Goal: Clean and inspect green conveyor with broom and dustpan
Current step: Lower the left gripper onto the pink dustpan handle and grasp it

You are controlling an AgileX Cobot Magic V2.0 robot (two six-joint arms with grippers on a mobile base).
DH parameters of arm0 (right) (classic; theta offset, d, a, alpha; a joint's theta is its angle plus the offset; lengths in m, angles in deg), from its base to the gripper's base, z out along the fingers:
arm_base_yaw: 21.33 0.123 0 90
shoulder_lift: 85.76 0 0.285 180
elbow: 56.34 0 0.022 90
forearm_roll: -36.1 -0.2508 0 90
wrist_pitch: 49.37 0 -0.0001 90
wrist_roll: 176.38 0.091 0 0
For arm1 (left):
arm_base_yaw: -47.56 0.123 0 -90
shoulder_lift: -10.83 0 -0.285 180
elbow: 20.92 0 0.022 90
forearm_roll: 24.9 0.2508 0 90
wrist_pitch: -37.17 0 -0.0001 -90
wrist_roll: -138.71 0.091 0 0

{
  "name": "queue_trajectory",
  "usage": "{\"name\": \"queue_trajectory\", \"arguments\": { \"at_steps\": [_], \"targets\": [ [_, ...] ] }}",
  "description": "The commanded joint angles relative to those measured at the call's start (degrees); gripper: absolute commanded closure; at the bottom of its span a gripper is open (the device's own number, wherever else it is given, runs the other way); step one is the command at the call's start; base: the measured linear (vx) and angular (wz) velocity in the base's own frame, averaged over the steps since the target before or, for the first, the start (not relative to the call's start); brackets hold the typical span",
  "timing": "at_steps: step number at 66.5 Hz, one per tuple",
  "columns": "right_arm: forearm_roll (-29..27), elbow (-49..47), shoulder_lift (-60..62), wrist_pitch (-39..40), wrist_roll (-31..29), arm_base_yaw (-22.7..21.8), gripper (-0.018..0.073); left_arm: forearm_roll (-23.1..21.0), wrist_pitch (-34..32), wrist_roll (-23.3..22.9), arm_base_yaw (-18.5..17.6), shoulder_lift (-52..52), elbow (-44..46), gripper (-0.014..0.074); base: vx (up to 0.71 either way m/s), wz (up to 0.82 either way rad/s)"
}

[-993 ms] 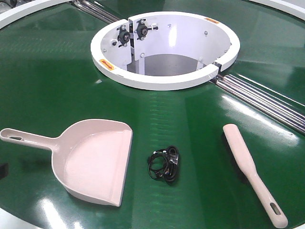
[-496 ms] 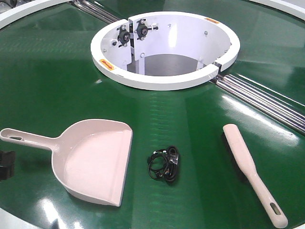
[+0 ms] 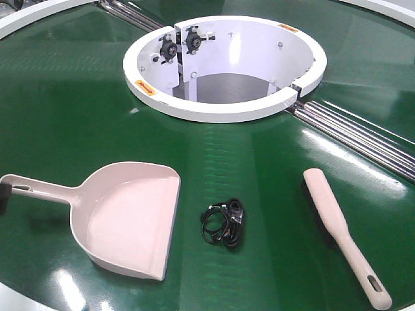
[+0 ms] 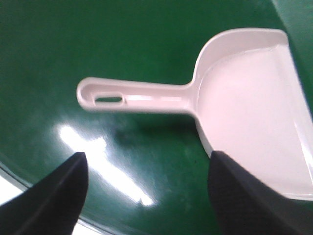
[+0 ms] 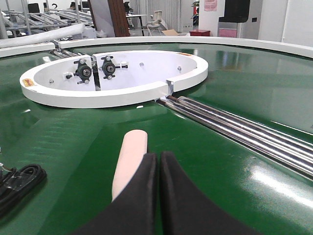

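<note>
The green conveyor (image 3: 78, 110) fills the front view. The beige-pink dustpan (image 3: 126, 217) lies on it at the front left, its handle pointing left. My left gripper (image 4: 146, 161) is open and empty, hovering over the belt just short of the dustpan handle (image 4: 132, 98); only a black tip shows at the front view's left edge (image 3: 3, 194). The broom (image 3: 340, 230) lies at the front right, handle toward the front. My right gripper (image 5: 158, 156) is shut and empty, on the near side of the broom's far part (image 5: 129, 161).
A black cable bundle (image 3: 224, 223) lies between dustpan and broom, also at the left in the right wrist view (image 5: 19, 181). The white ring housing (image 3: 224, 65) stands behind. Silver rods (image 3: 363, 136) run back right. The belt's rim is close in front.
My left gripper's tip has moved up along the left edge, from below the dustpan handle to beside its end. Dustpan, broom and cable bundle have not moved.
</note>
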Motion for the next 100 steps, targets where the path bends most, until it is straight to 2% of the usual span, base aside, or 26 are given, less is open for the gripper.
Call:
{"name": "queue_trajectory", "arguments": {
  "at_steps": [1,9,16,24,29,36,42,46,49,58,71,87,92,100],
  "targets": [
    [0.02,1.24,1.05,4.41,-0.78,-0.21,0.0569,-0.86,4.54,6.53,-0.01,3.25,9.71,0.0126,0.0,0.0],
    [0.02,1.24,1.05,4.41,-0.78,-0.21,0.0569,-2.66,13.72,17.58,-0.01,9.64,19.93,0.0126,0.0,0.0],
    [0.02,1.24,1.05,4.41,-0.78,-0.21,0.0569,-4.8,17.8,26.0,-0.07,15.14,27.02,0.0126,0.0,0.0],
    [0.02,1.24,1.05,4.41,-0.78,-0.21,0.0569,-6.3,16.3,33.98,-0.07,20.34,31.8,0.0125,0.0,0.0],
    [0.02,1.24,1.05,4.41,-0.78,-0.21,0.0569,-7.78,14.36,36.87,-0.07,22.73,33.37,0.0125,0.0,0.0],
    [0.02,1.24,1.05,4.41,-0.78,-0.21,0.0569,-7.48,11.98,41.93,-0.89,25.68,33.76,0.0125,0.0,0.0],
    [0.02,1.24,1.05,4.41,-0.78,-0.21,0.0569,-6.6,12.17,52.2,-2.57,26.97,33.76,0.0125,0.0,0.0],
    [0.02,1.24,1.05,4.41,-0.78,-0.21,0.0569,-4.94,11.64,56.54,-3.86,27.71,33.76,0.0125,0.0,0.0],
    [0.02,1.24,1.05,4.41,-0.78,-0.21,0.0569,-3.38,11.1,57.86,-4.51,28.4,33.76,0.0124,0.0,0.0],
    [0.02,1.24,1.05,4.41,-0.78,-0.21,0.0569,0.8,12.71,57.61,-5.85,31.69,33.76,0.0088,0.0,0.0],
    [0.02,1.24,1.05,4.41,-0.78,-0.21,0.0569,2.98,13.79,58.54,-5.78,35.13,33.76,0.0029,0.0,0.0],
    [0.02,1.24,1.05,4.41,-0.78,-0.21,0.0569,1.09,17.29,70.98,-5.78,39.27,33.76,0.003,0.0,0.0],
    [0.02,1.24,1.05,4.41,-0.78,-0.21,0.0569,0.9,17.92,72.83,-5.78,40.55,33.76,0.003,0.0,0.0],
    [0.02,1.24,1.05,4.41,-0.78,-0.21,0.0569,1.78,18.13,73.37,-5.78,43.17,33.76,0.003,0.0,0.0]
  ]
}}
